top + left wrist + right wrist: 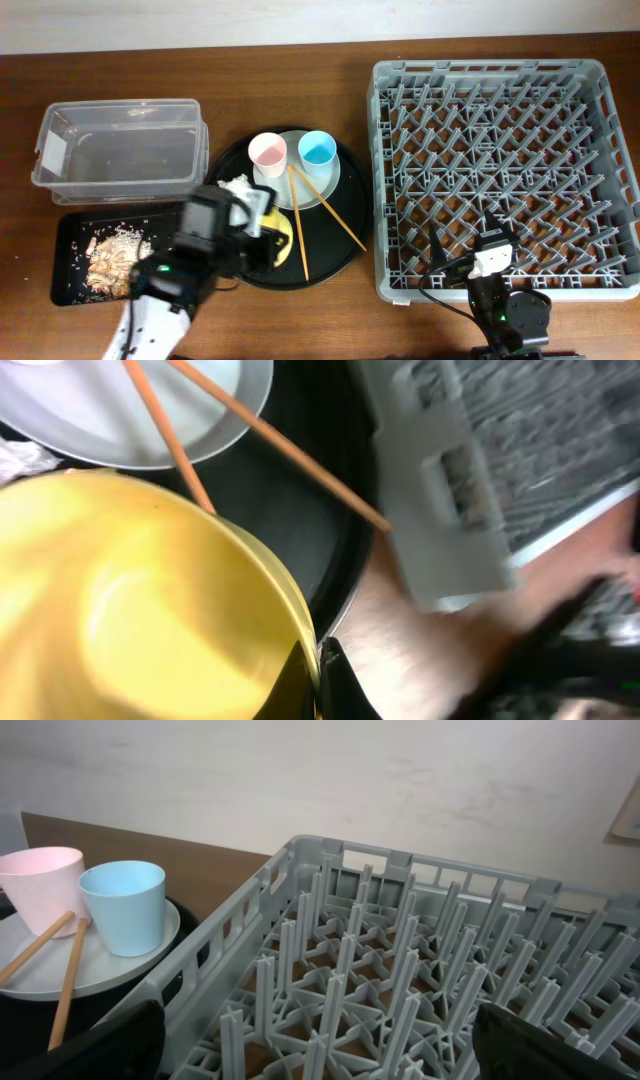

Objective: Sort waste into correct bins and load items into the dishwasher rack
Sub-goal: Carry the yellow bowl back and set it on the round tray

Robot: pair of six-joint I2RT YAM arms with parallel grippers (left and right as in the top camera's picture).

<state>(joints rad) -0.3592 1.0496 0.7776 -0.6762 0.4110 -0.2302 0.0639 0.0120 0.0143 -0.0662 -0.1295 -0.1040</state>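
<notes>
The rack (490,70) is matt grey moulded plastic. Left of the rack, the round tray (332,255) is glossy black, the bowl (130,620) smooth, shiny yellow, the chopsticks (327,209) bare wood, the tub (120,108) clear plastic. The surface (300,90) is brown wood grain with a soft sheen.

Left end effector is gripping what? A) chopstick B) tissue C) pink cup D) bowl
D: in the left wrist view the left end effector is closed on the rim of the bowl.
</notes>
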